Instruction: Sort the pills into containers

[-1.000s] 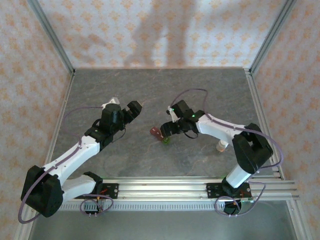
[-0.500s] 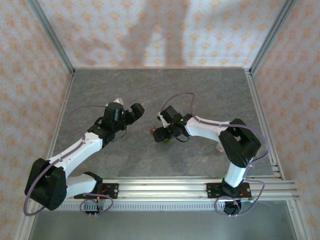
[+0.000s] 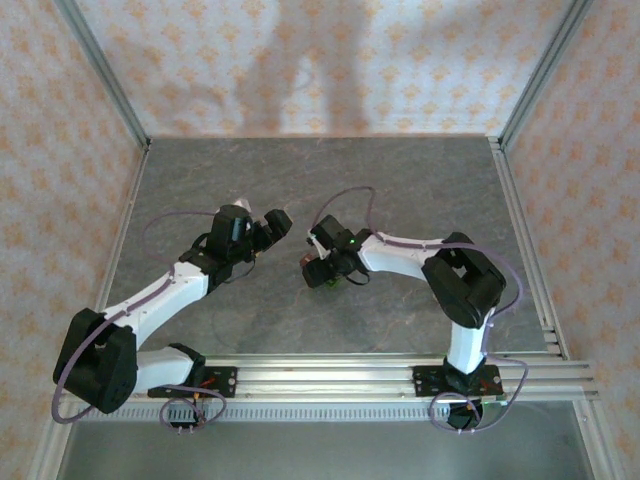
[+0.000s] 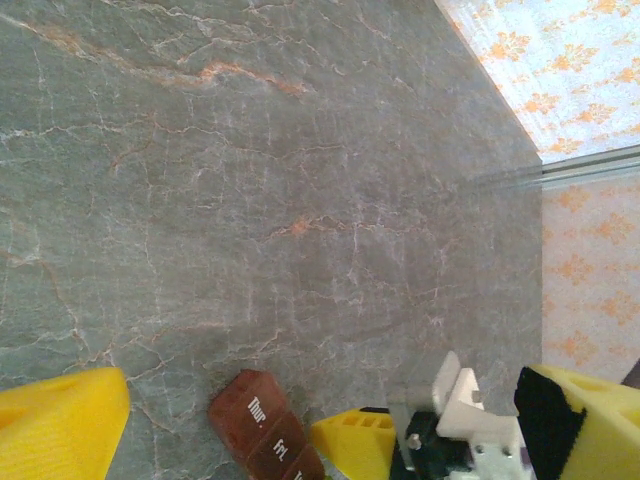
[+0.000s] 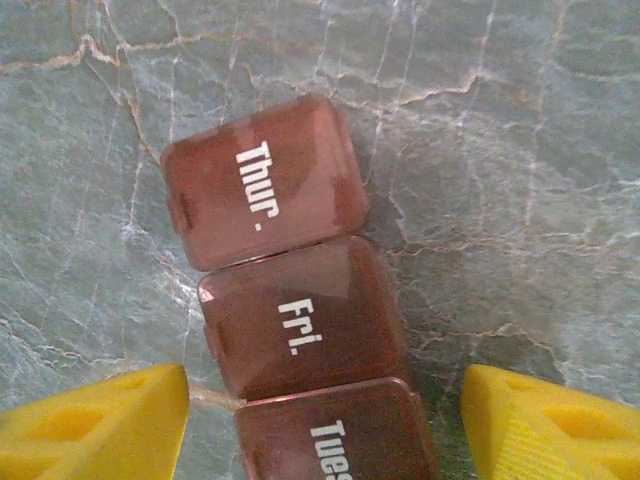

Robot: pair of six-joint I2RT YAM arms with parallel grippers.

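two yellow right fingers point(image 5: 95, 425) stand apart at five and seven o'clock, astride the reddish-brown plastic pill strip point(image 5: 290, 320) running twelve to six; left fingers point(image 4: 60, 425) gape empty.

The reddish-brown plastic strip of joined lidded containers point(image 5: 290, 310) runs off my right wrist view's bottom edge, its third label cut short. From above, my right gripper point(image 3: 320, 270) hides most of it.
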